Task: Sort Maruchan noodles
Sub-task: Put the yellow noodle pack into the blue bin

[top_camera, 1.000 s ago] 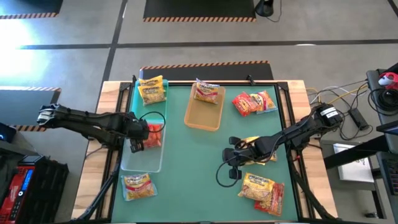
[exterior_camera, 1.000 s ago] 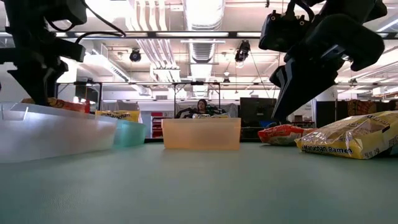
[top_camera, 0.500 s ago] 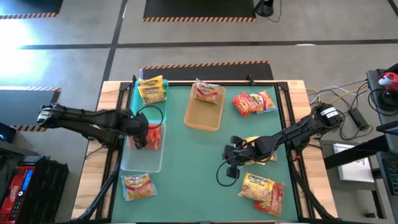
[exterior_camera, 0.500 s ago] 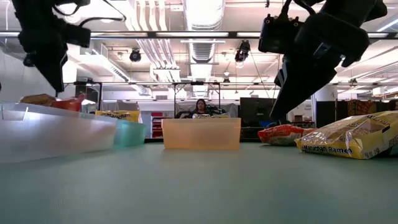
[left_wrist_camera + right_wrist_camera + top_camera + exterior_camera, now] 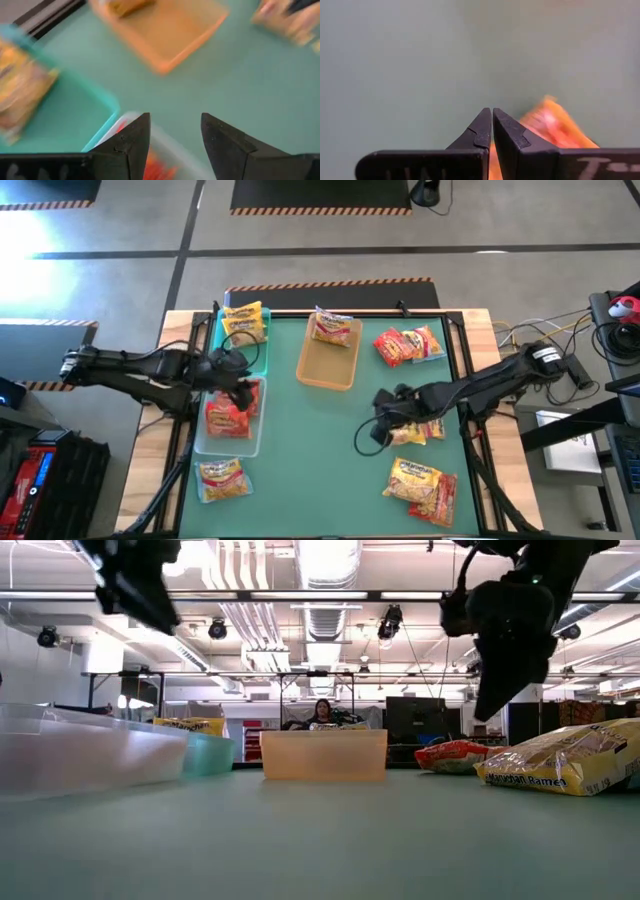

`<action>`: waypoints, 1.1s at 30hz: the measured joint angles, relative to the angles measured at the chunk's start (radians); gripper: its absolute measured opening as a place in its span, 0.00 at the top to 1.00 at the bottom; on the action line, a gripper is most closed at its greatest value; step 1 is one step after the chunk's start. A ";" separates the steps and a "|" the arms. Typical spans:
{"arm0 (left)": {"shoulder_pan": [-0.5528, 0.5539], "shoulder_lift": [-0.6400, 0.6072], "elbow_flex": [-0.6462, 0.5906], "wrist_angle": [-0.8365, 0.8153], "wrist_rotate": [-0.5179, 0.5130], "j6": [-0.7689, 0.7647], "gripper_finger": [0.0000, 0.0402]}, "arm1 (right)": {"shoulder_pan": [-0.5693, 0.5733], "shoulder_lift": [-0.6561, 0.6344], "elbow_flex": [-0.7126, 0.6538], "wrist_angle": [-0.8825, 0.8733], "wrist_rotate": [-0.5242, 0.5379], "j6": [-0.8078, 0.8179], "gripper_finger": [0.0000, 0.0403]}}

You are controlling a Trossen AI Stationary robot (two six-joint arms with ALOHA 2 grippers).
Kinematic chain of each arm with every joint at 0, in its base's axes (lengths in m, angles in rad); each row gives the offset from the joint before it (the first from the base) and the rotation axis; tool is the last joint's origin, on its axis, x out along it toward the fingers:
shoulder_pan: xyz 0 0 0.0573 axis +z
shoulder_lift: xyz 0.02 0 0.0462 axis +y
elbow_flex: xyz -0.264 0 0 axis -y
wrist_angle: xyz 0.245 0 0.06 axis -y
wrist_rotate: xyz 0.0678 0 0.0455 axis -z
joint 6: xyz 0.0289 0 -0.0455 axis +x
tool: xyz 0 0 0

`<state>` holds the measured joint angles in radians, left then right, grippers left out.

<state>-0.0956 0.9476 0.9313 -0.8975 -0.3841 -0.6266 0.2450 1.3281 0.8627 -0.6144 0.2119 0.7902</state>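
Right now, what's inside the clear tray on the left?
The clear tray holds a red noodle packet. The open left pincer covers its far end, so anything beneath there is hidden.

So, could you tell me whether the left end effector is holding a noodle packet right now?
No: the left wrist view shows the left end effector open with nothing between its fingers, above the clear tray.

Red packet (image 5: 230, 416), clear tray (image 5: 262, 352)
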 joint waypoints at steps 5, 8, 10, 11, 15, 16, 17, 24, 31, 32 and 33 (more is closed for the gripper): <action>-0.001 0.034 -0.009 0.226 0.001 -0.004 0.61 | -0.011 -0.086 0.000 -0.102 -0.001 0.043 0.98; -0.002 0.070 -0.010 0.302 0.002 -0.038 0.61 | -0.010 -0.118 0.000 -0.110 -0.002 0.148 0.98; -0.002 0.100 -0.010 0.336 0.002 -0.088 0.61 | -0.010 -0.129 0.000 -0.128 -0.010 0.293 0.98; -0.004 0.116 -0.010 0.345 0.002 -0.115 0.61 | -0.010 -0.131 0.000 -0.138 -0.015 0.361 0.98; -0.025 0.191 -0.011 0.388 0.002 -0.185 0.61 | 0.021 -0.126 0.000 -0.207 -0.035 0.500 0.98; -0.033 0.212 -0.011 0.400 0.003 -0.194 0.61 | 0.031 -0.123 -0.001 -0.210 -0.037 0.522 0.98; -0.039 0.231 -0.012 0.416 0.004 -0.198 0.61 | 0.042 -0.121 -0.001 -0.217 -0.040 0.537 0.98; -0.076 0.341 -0.012 0.606 0.009 -0.204 0.61 | 0.089 -0.117 -0.002 -0.258 -0.040 0.664 0.98; -0.094 0.386 -0.012 0.802 0.009 -0.186 0.61 | 0.114 -0.063 -0.003 -0.398 -0.077 0.774 0.98; -0.097 0.388 -0.012 0.821 0.009 -0.179 0.61 | 0.113 -0.051 -0.003 -0.399 -0.081 0.777 0.98; -0.101 0.389 -0.012 0.839 0.010 -0.174 0.61 | 0.113 -0.037 -0.003 -0.400 -0.081 0.776 0.98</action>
<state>-0.1961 1.3365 0.9195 -0.0583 -0.3744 -0.8001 0.3580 1.2910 0.8593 -1.0140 0.1305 1.5661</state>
